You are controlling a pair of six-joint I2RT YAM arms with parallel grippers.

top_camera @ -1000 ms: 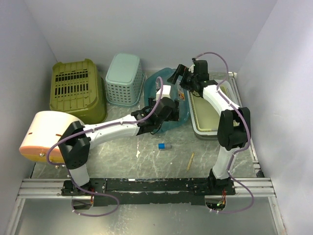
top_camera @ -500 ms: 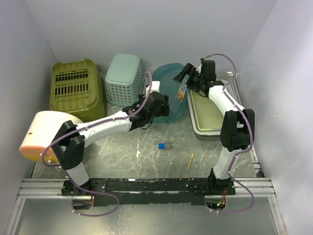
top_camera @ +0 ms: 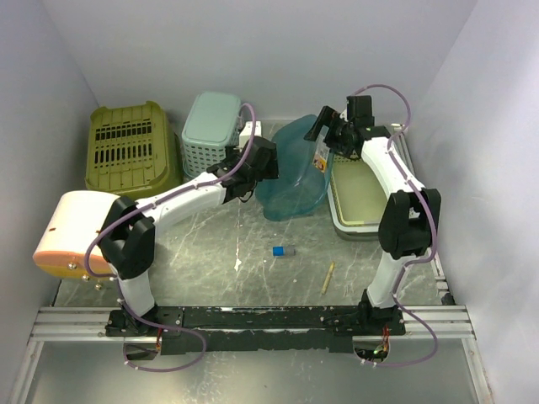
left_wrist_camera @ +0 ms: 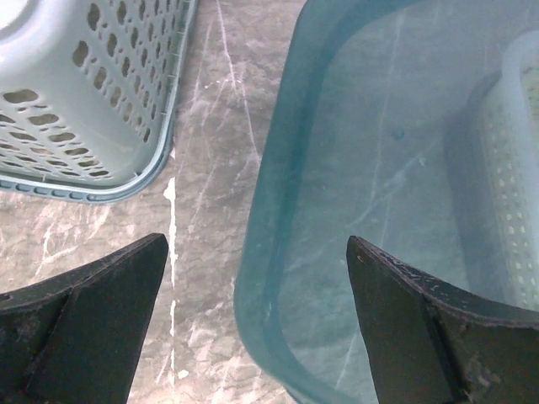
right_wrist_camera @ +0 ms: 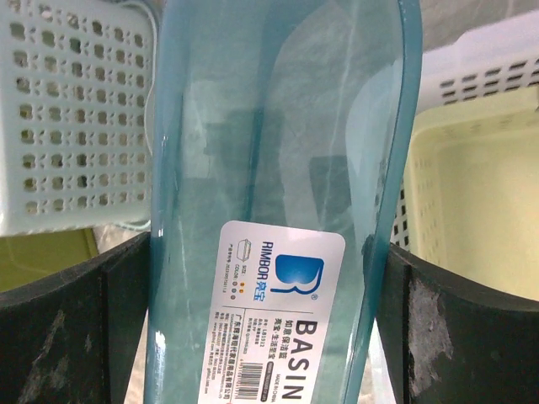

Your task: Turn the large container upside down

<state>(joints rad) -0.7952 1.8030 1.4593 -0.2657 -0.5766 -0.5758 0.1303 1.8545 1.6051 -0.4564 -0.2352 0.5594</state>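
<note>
Fingers of left gripper (left_wrist_camera: 257,244): spread wide, straddling the left rim of the teal basin (left_wrist_camera: 387,168). One finger (left_wrist_camera: 93,320) is over the bare table (left_wrist_camera: 210,168), the other over the basin's wall. No touch is visible.
Fingers of right gripper (right_wrist_camera: 269,248): spread just as wide at the basin's far right rim. The basin's labelled wall fills the gap between them; whether they press on it cannot be told.
Cream and orange drum (top_camera: 72,231): well to the left of the basin and nearer the arm bases.
Olive crate (top_camera: 130,156): left of the basin, beyond the pale green basket, well apart from the basin.
Pale green basket (top_camera: 215,135): just left of the basin, a strip of table between them.
Teal basin (top_camera: 290,172): translucent, tilted rather than flat on the table, between the two grippers. Its white label (right_wrist_camera: 278,320) reads BASIN.
Blue cap (top_camera: 282,251): on the table on the near side of the basin, apart from it.
Wooden stick (top_camera: 328,276): nearer still than the cap, to the basin's right.
White tray (top_camera: 362,189): right beside the basin's right side, showing through its wall.
</note>
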